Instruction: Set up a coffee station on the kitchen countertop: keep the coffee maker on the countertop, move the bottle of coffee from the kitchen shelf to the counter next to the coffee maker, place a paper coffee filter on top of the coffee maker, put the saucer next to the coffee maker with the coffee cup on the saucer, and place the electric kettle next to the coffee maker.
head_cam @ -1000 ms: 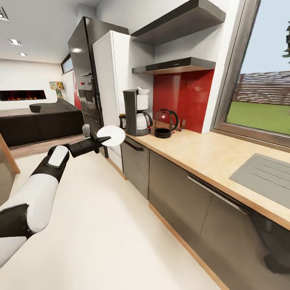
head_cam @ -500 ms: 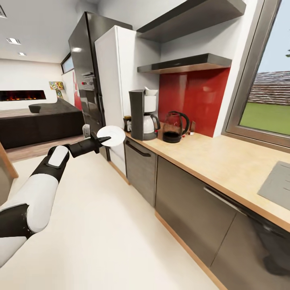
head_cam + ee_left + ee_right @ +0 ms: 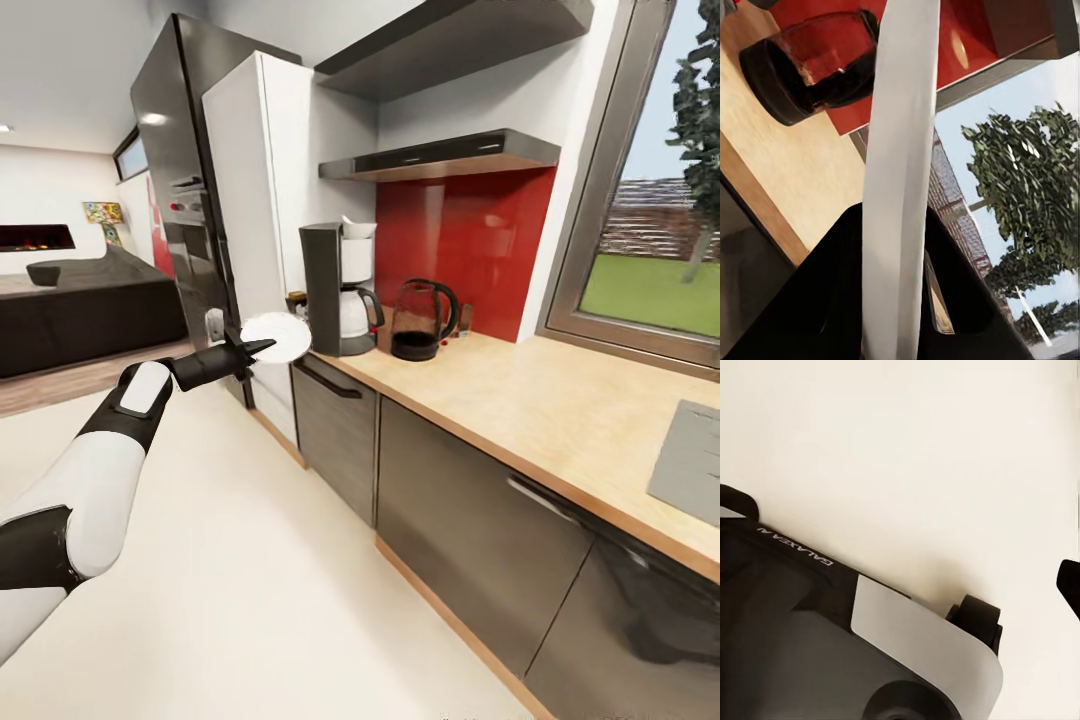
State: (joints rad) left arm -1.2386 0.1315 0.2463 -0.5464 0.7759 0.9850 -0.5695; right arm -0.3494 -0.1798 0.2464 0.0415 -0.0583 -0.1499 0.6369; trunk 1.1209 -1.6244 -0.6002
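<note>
The saucer [image 3: 276, 336] was clamped edge-on between the left gripper [image 3: 252, 349] fingers [image 3: 817, 300], held out in the air over the floor [image 3: 250, 560] beside the far end of the tabletop [image 3: 520, 395]. On that tabletop the coffee maker [image 3: 336, 290] stood by the white cabinet [image 3: 250, 230], a white paper coffee filter [image 3: 358, 228] on its top, the electric kettle [image 3: 420, 319] just beside it against the red backsplash [image 3: 460, 250], and the bottle of coffee [image 3: 296, 302] on its other side. Whether the right gripper's fingers were apart or together I cannot tell.
</note>
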